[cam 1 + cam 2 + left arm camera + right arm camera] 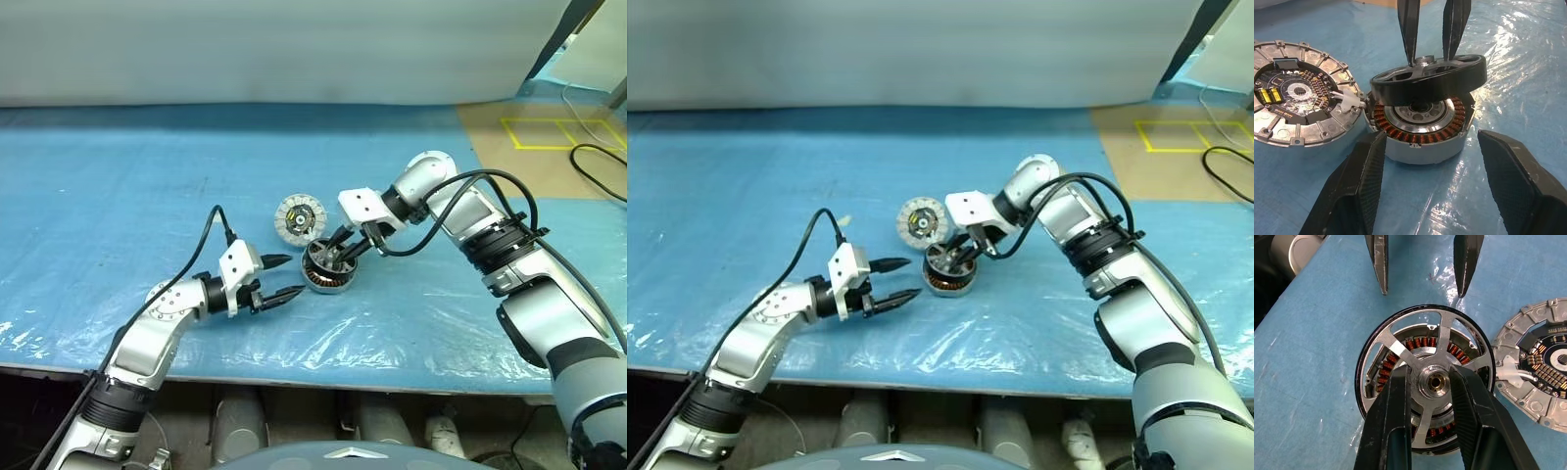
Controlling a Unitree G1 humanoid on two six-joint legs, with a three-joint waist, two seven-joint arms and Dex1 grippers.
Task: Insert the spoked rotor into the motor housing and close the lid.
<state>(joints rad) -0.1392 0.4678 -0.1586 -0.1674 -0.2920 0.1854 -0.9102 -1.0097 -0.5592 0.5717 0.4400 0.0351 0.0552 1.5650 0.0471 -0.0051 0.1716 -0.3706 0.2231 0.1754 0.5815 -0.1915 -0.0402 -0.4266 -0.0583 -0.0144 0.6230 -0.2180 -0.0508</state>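
Left eye view shows one counter (118, 176) covered in a blue plastic sheet, the largest thing in sight, with two robot arms reaching over it and three round motor parts grouped near its middle.

One motor housing (1420, 128) sits flat on the sheet, its ring of copper windings facing up around a silver hub. One lid (1295, 100), a pale disc with a segmented rim and a dark centre carrying small yellow marks, lies flat just beside the housing, on the robot's left and slightly farther away; a short white lead runs from it toward the housing. One spoked rotor (1425, 377) hangs directly above the housing, tilted, with its dark outer rim raised clear on one side and close to the windings on the other.

Two hands are at work. The right hand (1431, 382) comes down from above, and its two black fingers (1393, 421) are clamped on the rotor's round hub, one finger on each side, passing between the spokes. The left hand (282, 278) sits low over the sheet just beside the housing, pointing toward it, with its fingers (1359, 181) standing well apart and holding nothing; they frame the housing without touching it.
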